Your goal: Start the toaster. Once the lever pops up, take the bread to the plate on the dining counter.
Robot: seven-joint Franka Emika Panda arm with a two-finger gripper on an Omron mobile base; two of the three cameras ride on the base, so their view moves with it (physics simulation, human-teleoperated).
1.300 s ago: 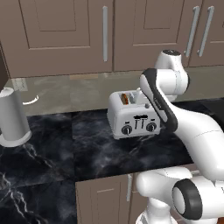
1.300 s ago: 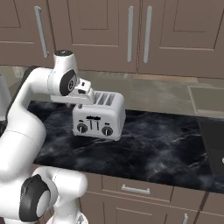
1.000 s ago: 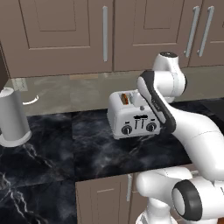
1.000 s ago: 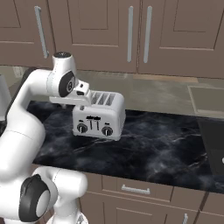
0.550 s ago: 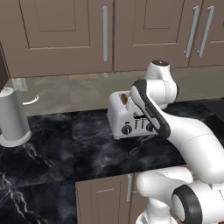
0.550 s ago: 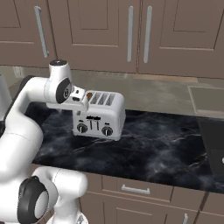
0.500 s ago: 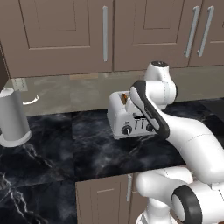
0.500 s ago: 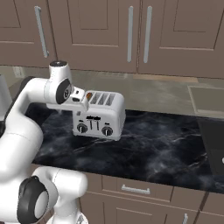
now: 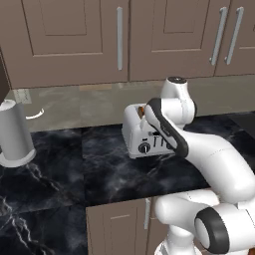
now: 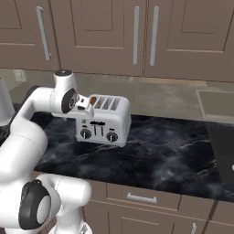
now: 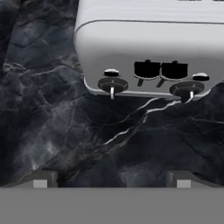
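Silver toaster (image 11: 148,48) carries no readable lettering; the arm hides part of it. Fingers (image 11: 41,180) spread wide, empty, above the table (image 11: 65,131) before it.

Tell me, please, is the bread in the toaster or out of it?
In: the bread pokes up from an end slot of the toaster.

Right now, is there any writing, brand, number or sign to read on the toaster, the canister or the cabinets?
None can be read.
Toaster: no brand or numbers on its front; its knobs each carry one plain white tick, with no scale around them.
Grey canister: plain, no label.
Cabinet doors: no signs.
Small wall outlet: too small to tell whether it bears any marking.
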